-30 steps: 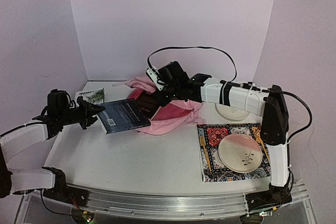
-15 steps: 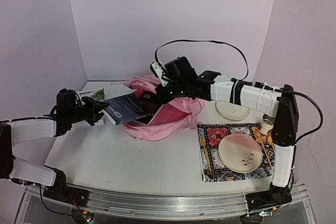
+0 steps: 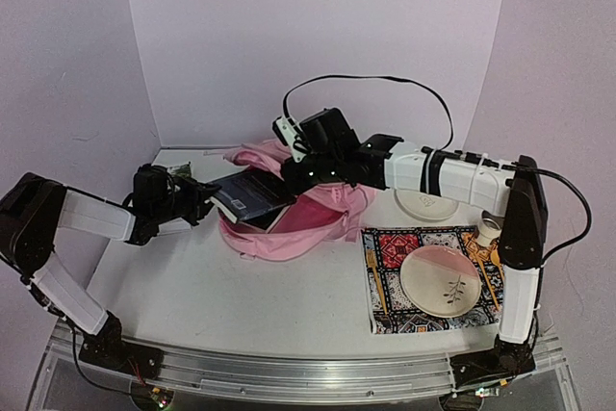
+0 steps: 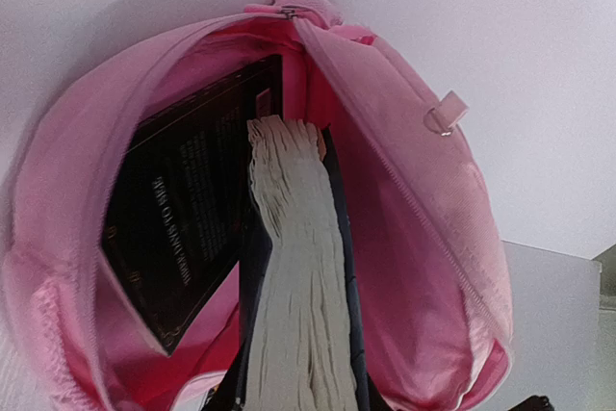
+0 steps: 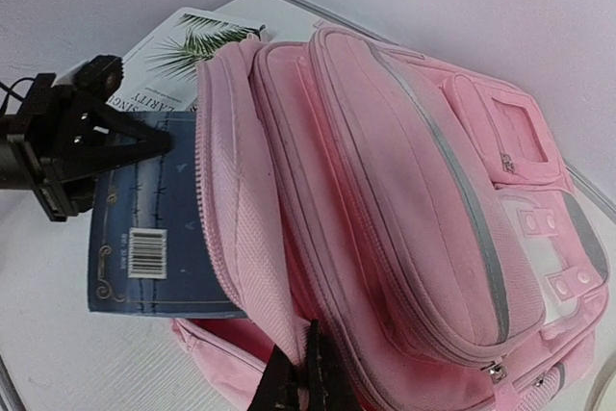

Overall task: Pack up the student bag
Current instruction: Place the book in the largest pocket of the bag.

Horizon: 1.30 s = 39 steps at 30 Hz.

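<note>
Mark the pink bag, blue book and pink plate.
pink bag (image 5: pixel 385 190), right wrist view, front pocket panel.
blue book (image 5: pixel 164 201), right wrist view, cover above barcode.
pink plate (image 3: pixel 428 271), top external view, bare centre.

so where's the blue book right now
Left of centre in the top view: the blue book is gripped by the left gripper, its far end inside the open mouth of the student bag.

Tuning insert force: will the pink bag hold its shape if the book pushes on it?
Probably not: the bag is soft, creased fabric, so it likely buckles or slides. Its mouth likely gapes only because the right pincer pinches the rim.
</note>
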Each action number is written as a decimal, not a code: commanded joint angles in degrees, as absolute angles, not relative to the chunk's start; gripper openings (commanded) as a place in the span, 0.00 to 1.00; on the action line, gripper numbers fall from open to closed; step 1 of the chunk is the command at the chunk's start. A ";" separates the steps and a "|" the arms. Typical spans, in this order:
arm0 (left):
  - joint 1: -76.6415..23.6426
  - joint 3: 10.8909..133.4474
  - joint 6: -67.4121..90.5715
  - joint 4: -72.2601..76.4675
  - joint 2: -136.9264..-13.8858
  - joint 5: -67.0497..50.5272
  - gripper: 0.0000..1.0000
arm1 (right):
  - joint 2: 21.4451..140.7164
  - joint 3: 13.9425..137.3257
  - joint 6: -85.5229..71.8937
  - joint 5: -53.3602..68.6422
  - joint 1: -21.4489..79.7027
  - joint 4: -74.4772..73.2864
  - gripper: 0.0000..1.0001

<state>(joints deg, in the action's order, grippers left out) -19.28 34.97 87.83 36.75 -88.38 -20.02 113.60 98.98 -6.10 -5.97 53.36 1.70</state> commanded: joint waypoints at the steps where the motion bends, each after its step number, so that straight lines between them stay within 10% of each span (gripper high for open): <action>1: -20.30 42.39 91.53 54.24 -91.21 -19.58 0.00 | 108.21 99.35 -7.56 -3.91 54.88 8.53 0.00; 14: -21.89 49.87 87.54 57.25 -105.90 -18.20 0.01 | 109.47 99.47 -7.64 -3.01 54.90 8.61 0.00; 39: -23.76 44.41 65.22 34.00 -96.05 -8.83 0.83 | 109.86 96.61 -3.55 -7.68 54.93 7.69 0.00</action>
